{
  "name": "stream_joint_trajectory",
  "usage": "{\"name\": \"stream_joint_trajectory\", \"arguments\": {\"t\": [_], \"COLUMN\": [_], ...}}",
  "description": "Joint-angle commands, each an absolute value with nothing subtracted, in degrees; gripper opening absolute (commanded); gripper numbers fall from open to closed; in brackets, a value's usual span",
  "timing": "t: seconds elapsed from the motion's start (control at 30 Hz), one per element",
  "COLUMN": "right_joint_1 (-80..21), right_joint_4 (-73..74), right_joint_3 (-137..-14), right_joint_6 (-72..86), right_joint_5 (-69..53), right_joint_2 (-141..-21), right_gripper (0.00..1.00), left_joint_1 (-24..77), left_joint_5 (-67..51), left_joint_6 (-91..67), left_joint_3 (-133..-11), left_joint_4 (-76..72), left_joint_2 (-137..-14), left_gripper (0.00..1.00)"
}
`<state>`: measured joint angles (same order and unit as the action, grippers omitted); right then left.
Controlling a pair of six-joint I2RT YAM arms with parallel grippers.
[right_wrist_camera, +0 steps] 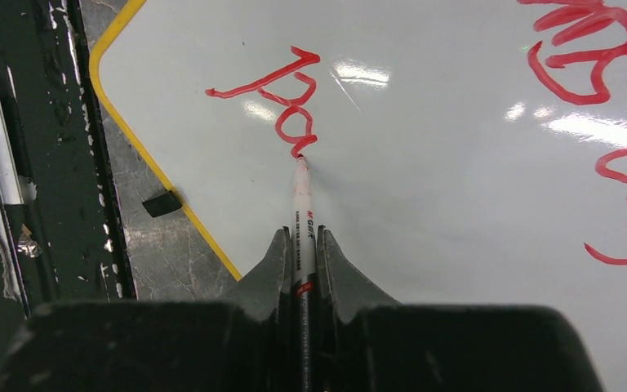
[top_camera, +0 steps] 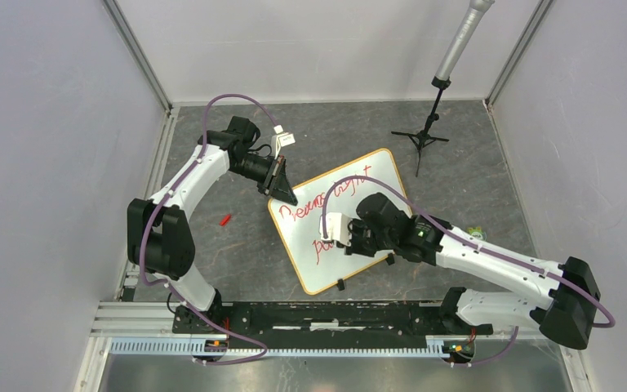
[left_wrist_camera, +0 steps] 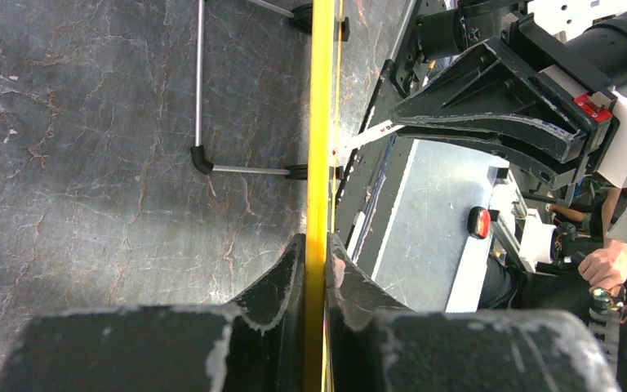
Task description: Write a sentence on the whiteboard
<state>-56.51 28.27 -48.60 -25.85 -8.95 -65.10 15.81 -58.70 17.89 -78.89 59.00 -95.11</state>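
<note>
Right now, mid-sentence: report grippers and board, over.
Left gripper shut on whiteboard rim. Right gripper shut on marker, tip on the sentence, second line begun. Small red piece lies off the board, to its left.

We see the whiteboard, white with a thin orange-yellow rim, lying askew on the dark table, the sentence slanting across it in red marker, its second line reading only "pa".
</note>
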Motion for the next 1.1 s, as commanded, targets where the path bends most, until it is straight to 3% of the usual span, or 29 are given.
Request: {"name": "stream_joint_trajectory", "arguments": {"t": [0.0, 0.43, 1.07], "right_joint_1": [-55.6, -53.2, -54.1], "right_joint_4": [28.1, 26.8, 29.7], "right_joint_3": [-52.7, -55.3, -46.9], "right_joint_6": [-26.4, -25.9, -26.6], "right_joint_5": [-5.4, -5.0, -10.1], "right_joint_2": [-64.3, -65.6, -63.2], "right_gripper": [0.0, 0.0, 0.0], "left_joint_1": [15.9, 15.9, 15.9], "left_joint_5": [-56.4, -56.4, -56.1], "left_joint_6": [19.2, 19.3, 19.3], "left_joint_3": [-79.5, -79.5, -79.5], "left_joint_4": [58.8, 58.8, 58.8], "left_joint_2": [-96.3, -96.2, -96.1], "left_gripper": [0.02, 0.02, 0.02]}}
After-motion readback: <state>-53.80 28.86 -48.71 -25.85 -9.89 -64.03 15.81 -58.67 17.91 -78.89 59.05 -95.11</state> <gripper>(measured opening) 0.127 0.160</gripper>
